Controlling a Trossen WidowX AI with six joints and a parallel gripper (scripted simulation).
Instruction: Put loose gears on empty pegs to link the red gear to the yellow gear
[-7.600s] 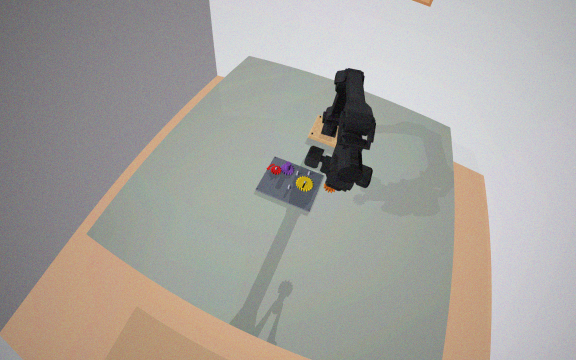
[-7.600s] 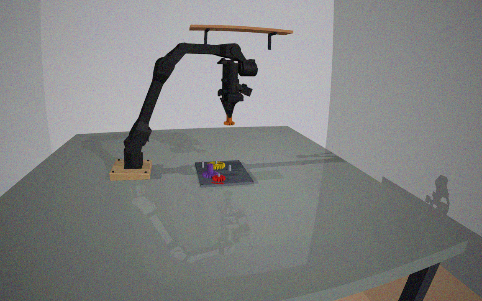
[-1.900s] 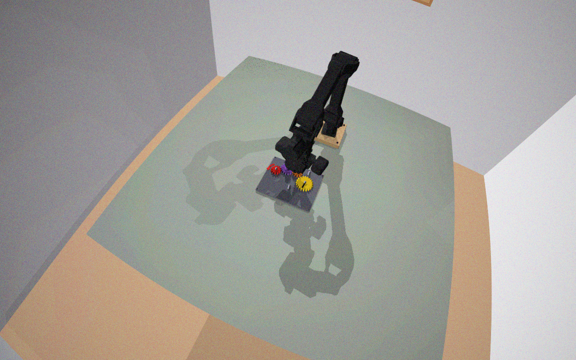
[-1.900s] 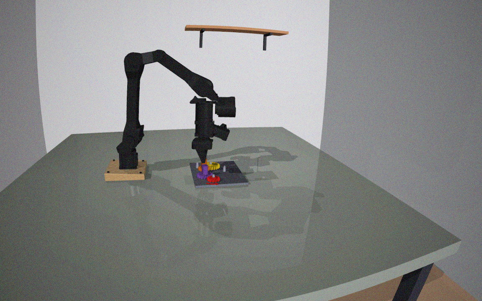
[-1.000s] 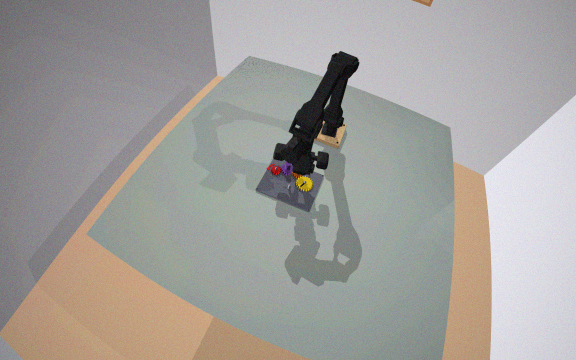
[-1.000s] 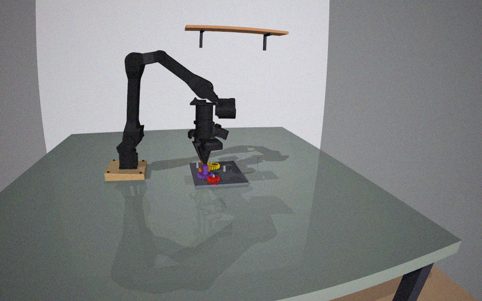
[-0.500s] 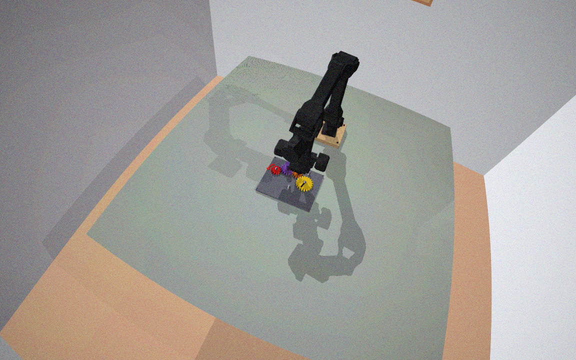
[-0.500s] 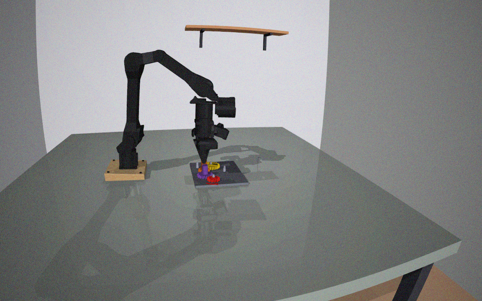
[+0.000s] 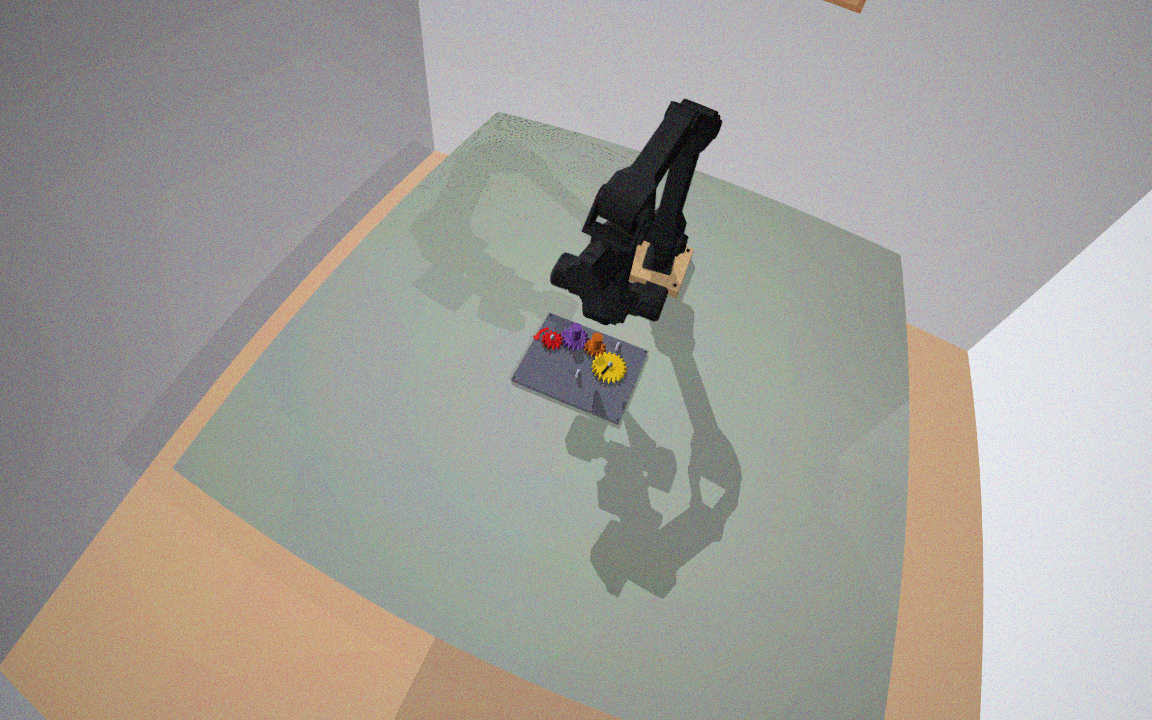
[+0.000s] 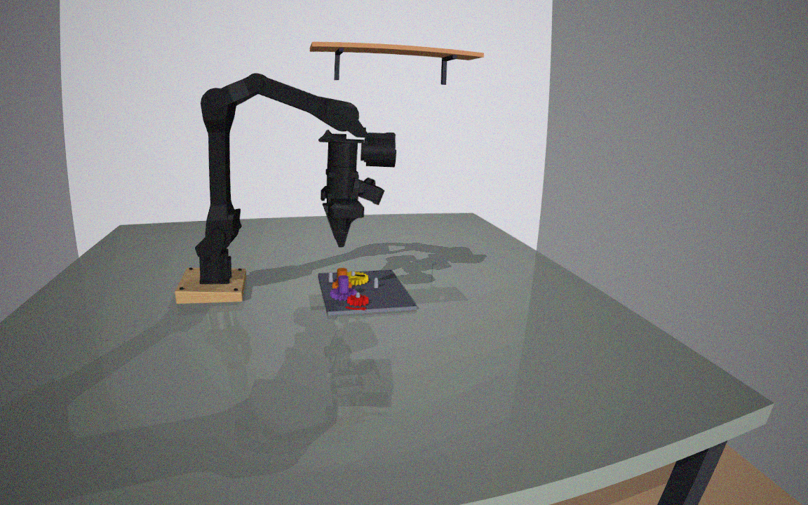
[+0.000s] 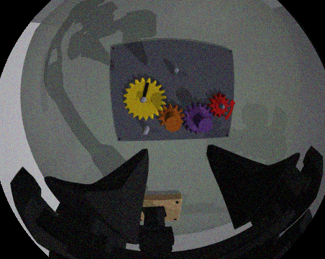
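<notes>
Orange and purple gears stand in line between red and yellow

The fingers [image 9: 605,320] [image 10: 341,245] are parted, with a broad gap between the two tips and nothing held in it. They point down and hang above the board [image 9: 562,394] [image 10: 388,294] [image 11: 206,72], apart from all the gears.

The grey board lies on the counter [image 9: 437,501] [image 10: 520,376] [image 11: 263,72]. Near one edge is the red gear [image 9: 551,341] [image 10: 358,300] [image 11: 218,105], with a curved red arrow [image 9: 537,335] [image 10: 356,308] [image 11: 231,110] beside it. Next to it is the purple gear [image 9: 575,337] [image 10: 343,286] [image 11: 196,116], then the orange gear [image 9: 595,343] [image 10: 341,274] [image 11: 171,116], and then the larger yellow gear [image 9: 609,367] [image 10: 357,278] [image 11: 139,102], which has a black stripe. The purple and orange gears each carry an upright round knob of their own colour. In the wrist view, the orange gear's teeth meet the yellow gear's edge. The purple gear sits close to both the orange and the red; whether the teeth truly engage at those two places is too small to tell.

Two pegs are bare: one peg [image 9: 577,374] [image 10: 376,282] [image 11: 176,70] stands out on the open part of the board, and another peg [image 9: 617,346] [image 10: 330,276] [image 11: 147,129] beside the yellow gear, near the board's edge.

The arm [image 9: 643,183] [image 10: 294,100] rises from a wooden base [image 9: 678,286] [image 10: 190,294] [image 11: 178,212] on the counter, well apart from the board.
</notes>
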